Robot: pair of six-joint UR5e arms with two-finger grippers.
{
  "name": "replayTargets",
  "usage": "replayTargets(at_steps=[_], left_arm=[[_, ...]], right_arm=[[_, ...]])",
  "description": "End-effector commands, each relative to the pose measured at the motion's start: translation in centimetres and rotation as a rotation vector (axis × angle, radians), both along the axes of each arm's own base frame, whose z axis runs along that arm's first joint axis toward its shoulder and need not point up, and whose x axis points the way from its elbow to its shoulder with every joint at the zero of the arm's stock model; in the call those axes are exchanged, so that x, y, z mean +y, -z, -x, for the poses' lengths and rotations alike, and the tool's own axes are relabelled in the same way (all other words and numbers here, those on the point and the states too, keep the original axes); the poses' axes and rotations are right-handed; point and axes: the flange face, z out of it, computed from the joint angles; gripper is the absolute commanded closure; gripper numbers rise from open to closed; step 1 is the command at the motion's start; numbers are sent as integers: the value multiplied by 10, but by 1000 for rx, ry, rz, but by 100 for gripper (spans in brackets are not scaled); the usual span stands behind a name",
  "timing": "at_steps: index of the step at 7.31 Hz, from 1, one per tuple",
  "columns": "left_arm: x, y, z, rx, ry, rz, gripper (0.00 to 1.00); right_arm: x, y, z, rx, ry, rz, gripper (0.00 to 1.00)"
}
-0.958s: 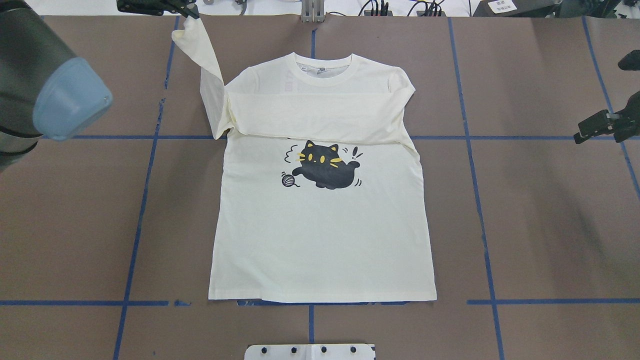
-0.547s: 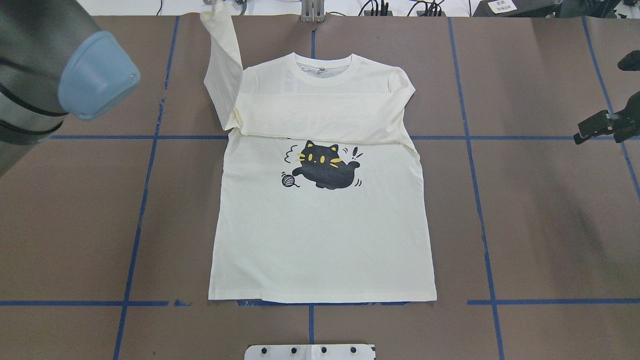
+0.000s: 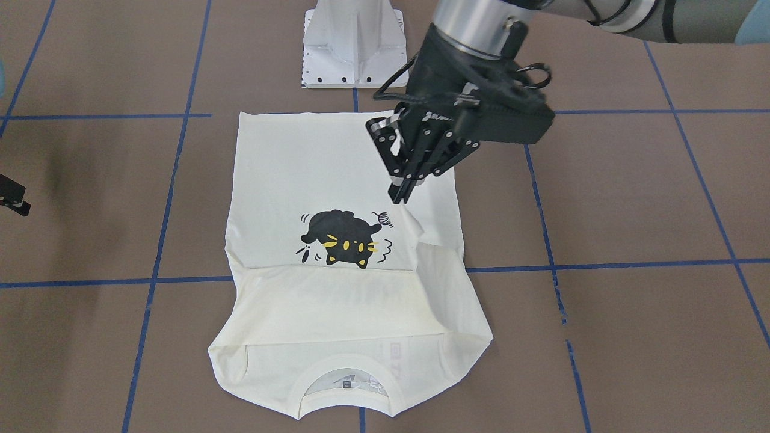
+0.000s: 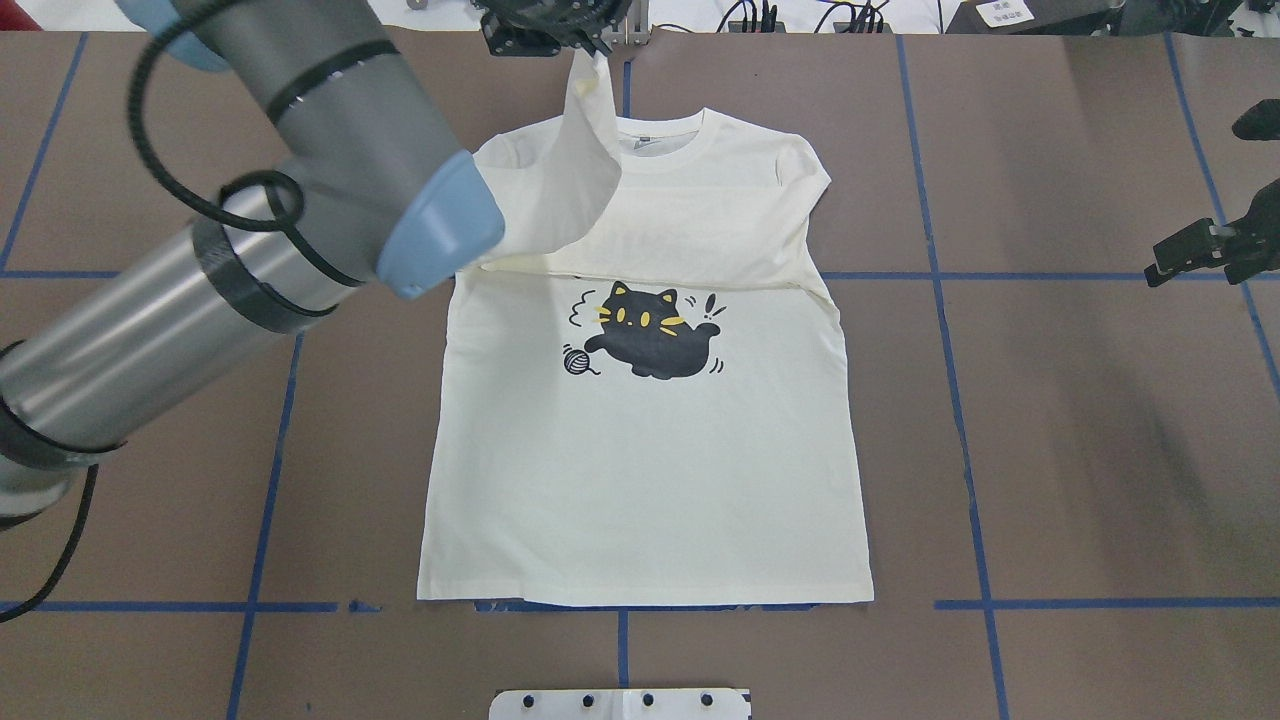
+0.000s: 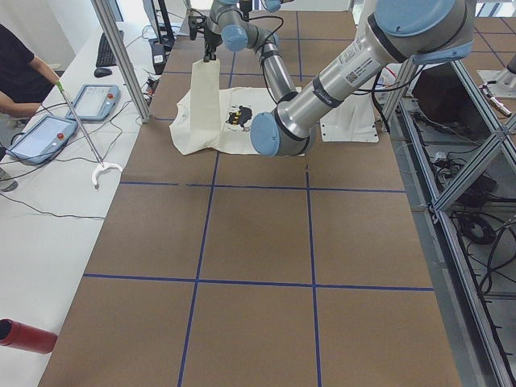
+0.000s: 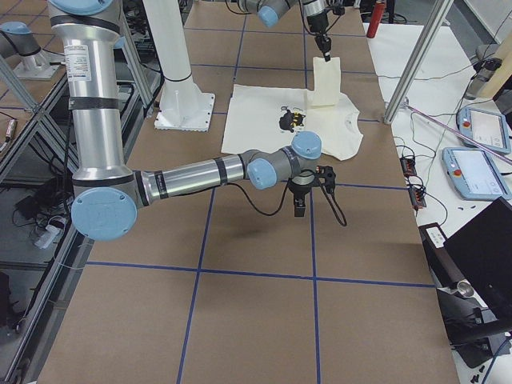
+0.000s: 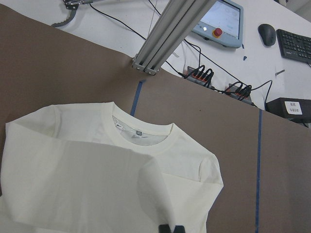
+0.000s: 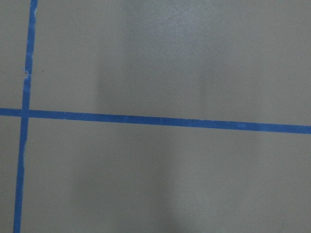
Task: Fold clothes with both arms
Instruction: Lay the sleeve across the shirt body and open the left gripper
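Now on the surface (image 4: 1080, 450): the T-shirt (image 4: 640, 480) is laid flat, print side up, midway between the left and right edges. The collar is turned to the far edge and the hem to the robot's edge, so each arm is given one side to work.
Sleeve (image 4: 570, 170): its end is pinched and held high. The cloth hangs as a loose sheet down to the shoulder on the robot's left. This height is judged to be meant for carrying the sleeve over the body without dragging it.
Left claw (image 3: 400, 197): it is closed on the sleeve's end. In the wrist view its fingertips (image 7: 170, 228) are seen pressed together. It is held well above the collar half of the shirt.
Other sleeve (image 4: 680, 240): it lies folded across the chest, just above the cat print (image 4: 650, 340). That fold is judged finished.
Right claw (image 4: 1200, 255): it is kept near the right edge, well apart from the shirt, probably out of the way. No cloth is seen at it, and its fingers are wide apart.
Step in hand: the second sleeve fold is judged under way, with body folds yet to be made.
Risk: the shoulder could be pulled askew if the sleeve is drawn too far.
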Motion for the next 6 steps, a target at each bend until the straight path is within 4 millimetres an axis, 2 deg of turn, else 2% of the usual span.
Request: replayTargets(at_steps=[1,2,3,4,5,6], left_arm=[[-6,-1,-73,20,29,32,100],[-9,14,-114,51,17,54,100],[-6,23,-147,60,23,63,100],[6,26,-191,43,35,51,100],[11,29,-222,53,76,31,100],[5,28,-235,69,81,12,1]], right_arm=[[-3,-4,1,3,0,9,0],[-5,-6,3,4,2,12,0],[-6,-7,3,5,2,13,0],[-5,-6,3,4,2,12,0],[-5,-6,3,3,3,12,0],[-5,-6,3,3,4,12,0]])
